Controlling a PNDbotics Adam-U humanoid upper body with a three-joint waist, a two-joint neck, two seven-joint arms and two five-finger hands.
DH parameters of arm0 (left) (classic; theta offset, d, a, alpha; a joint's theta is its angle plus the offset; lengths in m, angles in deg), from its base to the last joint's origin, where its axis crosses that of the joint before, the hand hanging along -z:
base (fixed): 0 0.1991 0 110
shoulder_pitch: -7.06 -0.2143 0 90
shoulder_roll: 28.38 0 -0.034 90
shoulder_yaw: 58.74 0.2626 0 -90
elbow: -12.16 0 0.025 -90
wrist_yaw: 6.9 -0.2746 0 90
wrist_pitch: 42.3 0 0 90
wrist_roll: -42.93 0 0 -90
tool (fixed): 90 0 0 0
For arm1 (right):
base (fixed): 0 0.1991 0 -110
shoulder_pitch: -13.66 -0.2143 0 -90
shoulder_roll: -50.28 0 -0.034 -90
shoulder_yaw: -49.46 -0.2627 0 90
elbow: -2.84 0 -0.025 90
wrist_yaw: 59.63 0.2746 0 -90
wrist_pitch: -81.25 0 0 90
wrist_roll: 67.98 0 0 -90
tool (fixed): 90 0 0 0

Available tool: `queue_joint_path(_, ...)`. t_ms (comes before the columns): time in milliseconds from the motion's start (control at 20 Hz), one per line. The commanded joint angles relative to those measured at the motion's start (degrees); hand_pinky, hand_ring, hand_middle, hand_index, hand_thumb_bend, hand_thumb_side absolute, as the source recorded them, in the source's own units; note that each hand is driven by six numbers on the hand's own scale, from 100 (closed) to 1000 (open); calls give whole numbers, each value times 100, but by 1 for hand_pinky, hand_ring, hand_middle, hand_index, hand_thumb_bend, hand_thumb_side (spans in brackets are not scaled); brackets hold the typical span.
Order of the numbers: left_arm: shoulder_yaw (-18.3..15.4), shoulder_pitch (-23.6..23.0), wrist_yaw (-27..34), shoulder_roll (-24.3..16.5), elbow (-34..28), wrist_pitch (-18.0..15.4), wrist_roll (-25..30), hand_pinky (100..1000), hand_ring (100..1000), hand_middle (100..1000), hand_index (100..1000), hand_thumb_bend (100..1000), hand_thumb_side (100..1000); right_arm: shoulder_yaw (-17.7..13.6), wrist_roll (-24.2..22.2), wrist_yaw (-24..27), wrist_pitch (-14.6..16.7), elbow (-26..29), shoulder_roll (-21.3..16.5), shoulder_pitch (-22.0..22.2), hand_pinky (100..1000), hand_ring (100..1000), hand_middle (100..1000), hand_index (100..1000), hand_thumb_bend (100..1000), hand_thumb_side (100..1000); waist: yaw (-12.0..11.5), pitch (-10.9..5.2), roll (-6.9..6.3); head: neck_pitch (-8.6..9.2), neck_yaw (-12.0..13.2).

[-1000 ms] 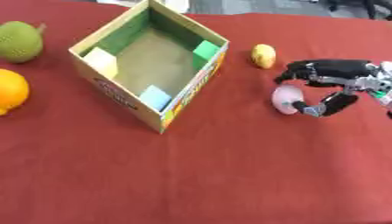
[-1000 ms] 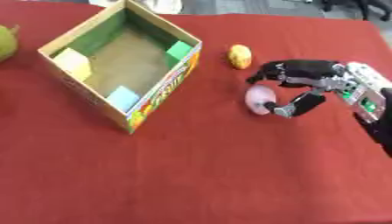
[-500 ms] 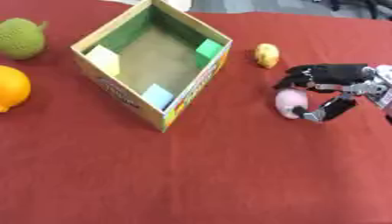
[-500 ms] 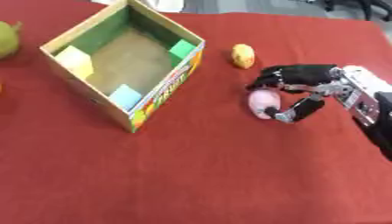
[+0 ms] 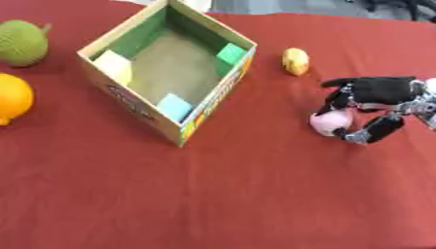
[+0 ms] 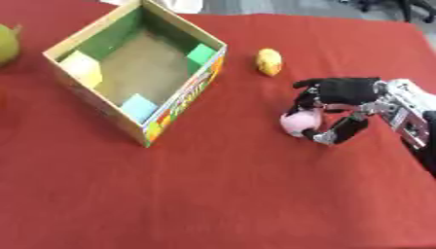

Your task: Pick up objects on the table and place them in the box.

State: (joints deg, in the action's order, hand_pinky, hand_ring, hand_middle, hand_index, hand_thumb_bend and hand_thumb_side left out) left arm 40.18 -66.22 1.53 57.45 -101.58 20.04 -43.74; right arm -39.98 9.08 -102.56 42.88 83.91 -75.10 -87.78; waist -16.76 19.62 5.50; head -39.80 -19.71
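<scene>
A small pink round object (image 5: 329, 122) lies on the red table to the right of the open cardboard box (image 5: 142, 106). My right hand (image 5: 379, 92) comes in from the right edge, its fingers and thumb curled round the pink object, which still looks low on the cloth. A small yellow object (image 5: 296, 61) lies behind the hand, near the box's right corner. At the far left sit a green bumpy fruit (image 5: 23, 43) and an orange fruit (image 5: 12, 99). The box's green-lined inside holds a yellow, a green and a blue cube. My left hand shows in neither view.
The red cloth (image 5: 221, 194) covers the whole table, with wide bare cloth in front of the box and the hand. The table's far edge runs just behind the box, where a white object (image 6: 180, 5) shows.
The fingers and thumb of my right hand have closed in round the pink object over the last second. The picture has shifted slightly; the box and fruits have not moved.
</scene>
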Motion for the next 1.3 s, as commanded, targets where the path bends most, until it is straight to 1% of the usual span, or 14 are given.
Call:
queue_joint_path(50,-15,42,-15,-77,-85,9,1,837,797,770,789,100,581,-13,257,-91,34,90,-158,52,973,100,481,623,100,312,20,-3,23,-47,19)
queue_joint_path(350,-9,39,-7,-69,-85,23,21,838,798,771,789,100,581,55,837,-37,34,166,-175,185,941,100,446,567,100,259,33,-15,12,-49,26)
queue_joint_path(600,-12,35,18,-69,-85,22,31,838,799,771,789,100,581,46,1314,-34,34,163,-218,266,923,100,428,543,100,252,37,-31,-1,-52,30)
queue_joint_path(700,-13,33,26,-69,-85,25,33,838,799,772,789,100,581,62,1482,-79,34,191,-247,303,920,100,436,551,100,249,41,-36,-3,-55,30)
queue_joint_path(900,-9,31,46,-69,-85,38,45,838,800,772,789,100,580,64,1728,-183,34,279,-299,375,928,100,493,615,100,253,59,-49,-6,-52,36)
queue_joint_path(1200,-19,24,75,-79,-85,34,46,838,800,773,789,100,581,34,1864,-126,34,424,-386,411,928,100,511,632,100,252,64,-73,-20,-48,37)
queue_joint_path(1250,-20,23,78,-81,-85,34,47,839,801,773,789,100,581,30,1881,-101,34,459,-406,411,925,100,512,632,100,436,66,-76,-20,-46,34)
queue_joint_path(1300,-20,22,82,-83,-85,36,48,839,801,773,789,100,581,21,1914,-77,34,510,-439,398,921,100,509,631,100,247,70,-84,-18,-44,28)
